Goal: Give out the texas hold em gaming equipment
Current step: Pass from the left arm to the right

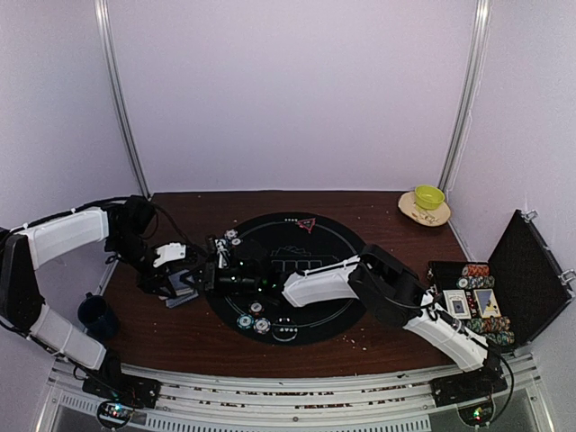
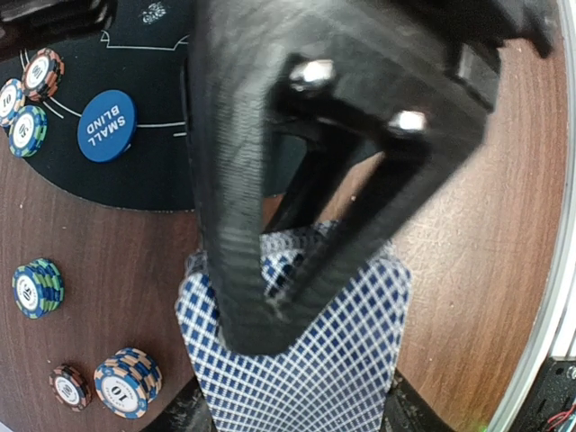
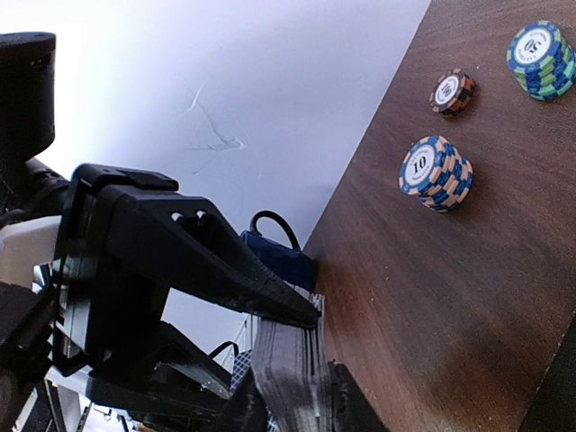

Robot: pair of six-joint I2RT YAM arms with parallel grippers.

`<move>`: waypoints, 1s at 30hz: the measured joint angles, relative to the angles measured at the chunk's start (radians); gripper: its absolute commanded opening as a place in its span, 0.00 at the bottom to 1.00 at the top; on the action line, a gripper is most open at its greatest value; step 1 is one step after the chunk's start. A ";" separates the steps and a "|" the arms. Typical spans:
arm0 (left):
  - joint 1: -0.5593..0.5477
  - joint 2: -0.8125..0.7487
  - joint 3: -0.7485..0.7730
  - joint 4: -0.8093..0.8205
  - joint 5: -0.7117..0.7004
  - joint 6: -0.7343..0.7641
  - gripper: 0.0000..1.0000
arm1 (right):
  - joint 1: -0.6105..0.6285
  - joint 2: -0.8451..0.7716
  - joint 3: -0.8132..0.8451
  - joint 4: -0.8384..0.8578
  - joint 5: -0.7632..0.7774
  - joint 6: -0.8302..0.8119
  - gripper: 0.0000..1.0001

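Both claws meet over the wooden table, just off the left edge of the round black mat. My left gripper is clamped narrow on the deck of cards, whose blue-checked back faces its camera. The deck pokes out past the fingertips. From the right wrist I see the deck edge-on, with the right gripper drawn in onto it, a finger tight against each side. Three chip stacks stand on bare wood close beside the deck. The blue SMALL BLIND disc lies on the left part of the mat. The red triangle marker lies at the mat's far edge.
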 measured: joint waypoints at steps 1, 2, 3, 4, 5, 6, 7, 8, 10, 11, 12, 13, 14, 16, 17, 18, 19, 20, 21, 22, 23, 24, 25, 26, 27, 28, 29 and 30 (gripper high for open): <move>-0.005 -0.003 -0.006 0.006 -0.005 -0.003 0.30 | 0.000 0.002 0.000 -0.001 -0.007 0.007 0.19; -0.011 -0.007 -0.013 0.015 -0.011 -0.008 0.30 | -0.003 0.007 0.002 -0.001 -0.017 0.017 0.19; -0.015 -0.008 -0.018 0.023 -0.017 -0.014 0.30 | -0.005 0.009 0.002 -0.001 -0.024 0.024 0.18; -0.019 -0.009 -0.023 0.029 -0.021 -0.018 0.30 | -0.006 0.011 0.002 -0.002 -0.027 0.028 0.14; -0.019 -0.009 -0.027 0.033 -0.024 -0.023 0.31 | -0.006 0.012 0.002 -0.002 -0.029 0.032 0.12; -0.021 -0.009 -0.030 0.035 -0.026 -0.026 0.32 | -0.006 0.012 0.002 -0.005 -0.031 0.035 0.11; -0.023 -0.009 -0.032 0.036 -0.027 -0.030 0.33 | -0.006 0.012 0.002 -0.009 -0.033 0.038 0.06; -0.023 -0.009 -0.034 0.036 -0.028 -0.033 0.36 | -0.006 0.013 0.002 -0.010 -0.035 0.043 0.00; -0.024 -0.009 -0.035 0.037 -0.028 -0.038 0.47 | -0.006 0.013 0.002 -0.010 -0.039 0.049 0.00; -0.024 -0.009 -0.036 0.037 -0.028 -0.041 0.53 | -0.006 0.014 0.002 -0.008 -0.042 0.052 0.00; -0.024 -0.009 -0.037 0.038 -0.027 -0.043 0.59 | -0.006 0.015 0.002 -0.008 -0.043 0.055 0.00; -0.024 -0.010 -0.040 0.039 -0.027 -0.045 0.66 | -0.006 0.015 0.002 -0.008 -0.044 0.056 0.00; -0.024 -0.011 -0.042 0.043 -0.027 -0.047 0.75 | -0.006 0.016 0.001 -0.003 -0.044 0.063 0.00; -0.027 -0.015 -0.050 0.051 -0.026 -0.048 0.94 | -0.006 0.016 -0.010 0.022 -0.043 0.080 0.00; -0.029 -0.018 -0.053 0.062 -0.029 -0.056 0.97 | -0.006 0.016 -0.018 0.038 -0.046 0.080 0.00; -0.029 -0.021 -0.055 0.069 -0.029 -0.059 0.98 | -0.006 0.015 -0.031 0.055 -0.047 0.087 0.00; -0.029 -0.024 -0.057 0.079 -0.029 -0.059 0.98 | -0.006 0.015 -0.047 0.071 -0.047 0.093 0.00; -0.029 -0.031 -0.061 0.088 -0.030 -0.063 0.98 | -0.006 0.015 -0.063 0.082 -0.047 0.098 0.00; -0.029 -0.037 -0.064 0.093 -0.029 -0.065 0.98 | -0.008 0.015 -0.077 0.086 -0.047 0.103 0.00; -0.029 -0.044 -0.069 0.100 -0.029 -0.066 0.98 | -0.010 0.015 -0.090 0.089 -0.047 0.109 0.00; -0.029 -0.050 -0.074 0.108 -0.029 -0.067 0.98 | -0.010 0.015 -0.097 0.089 -0.047 0.114 0.00; -0.029 -0.056 -0.080 0.117 -0.029 -0.067 0.98 | -0.010 0.015 -0.102 0.090 -0.047 0.120 0.00; -0.029 -0.059 -0.085 0.123 -0.030 -0.067 0.98 | -0.011 0.015 -0.106 0.097 -0.047 0.128 0.00; -0.029 -0.061 -0.091 0.131 -0.031 -0.067 0.98 | -0.013 0.015 -0.109 0.108 -0.047 0.133 0.00; -0.029 -0.061 -0.095 0.136 -0.031 -0.067 0.98 | -0.014 0.015 -0.112 0.115 -0.046 0.138 0.00; -0.029 -0.061 -0.099 0.140 -0.031 -0.067 0.98 | -0.016 0.014 -0.115 0.124 -0.045 0.145 0.00; -0.029 -0.061 -0.101 0.143 -0.032 -0.067 0.98 | -0.017 0.013 -0.120 0.131 -0.045 0.150 0.00; -0.029 -0.061 -0.105 0.148 -0.032 -0.067 0.98 | -0.018 0.011 -0.125 0.135 -0.045 0.153 0.00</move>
